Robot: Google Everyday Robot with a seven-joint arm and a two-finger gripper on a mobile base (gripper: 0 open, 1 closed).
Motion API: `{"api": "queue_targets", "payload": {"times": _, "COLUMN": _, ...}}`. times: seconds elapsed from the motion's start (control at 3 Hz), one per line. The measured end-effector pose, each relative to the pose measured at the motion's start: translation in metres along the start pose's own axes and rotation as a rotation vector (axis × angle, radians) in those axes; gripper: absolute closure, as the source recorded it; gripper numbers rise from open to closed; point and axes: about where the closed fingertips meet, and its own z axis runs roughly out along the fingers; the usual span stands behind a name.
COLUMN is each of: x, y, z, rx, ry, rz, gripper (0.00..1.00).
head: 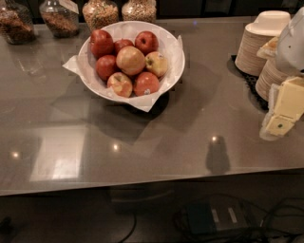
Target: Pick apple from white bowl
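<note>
The white bowl, wide, shallow and lined with crumpled white paper, stands on the grey counter at the back centre-left. It holds several apples. The apple, the largest, pale yellow with a pink-red blush, lies on top in the middle. A smaller yellow-green apple lies to its right, and deep red apples surround it. My gripper is at the right edge of the view, far right of the bowl, above the counter's right side and holding nothing.
Stacks of beige disposable bowls stand on a black mat at the back right, just behind the gripper. Several glass jars of dry food line the back edge. The counter's front edge runs across the lower view, with cables below.
</note>
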Motion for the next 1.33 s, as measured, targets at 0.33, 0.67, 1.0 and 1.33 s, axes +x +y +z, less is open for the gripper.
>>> {"api": "queue_targets", "payload": {"times": 0.33, "x": 0.0, "y": 0.0, "z": 0.0, "rx": 0.0, "ry": 0.0, "rz": 0.0, "gripper": 0.0}}
{"api": "queue_targets", "payload": {"times": 0.67, "x": -0.024, "y": -0.008, "z": -0.001, "rx": 0.009, "ry": -0.066, "rz": -0.009, "gripper": 0.0}}
{"api": "queue_targets", "payload": {"times": 1.0, "x": -0.07, "y": -0.024, "z": -0.002, "rx": 0.025, "ry": -0.174, "rz": -0.019, "gripper": 0.0}}
{"api": "queue_targets", "payload": {"times": 1.33, "x": -0.136, "y": -0.052, "z": -0.006, "rx": 0.071, "ry": -0.332, "rz": 0.024, "gripper": 0.0}}
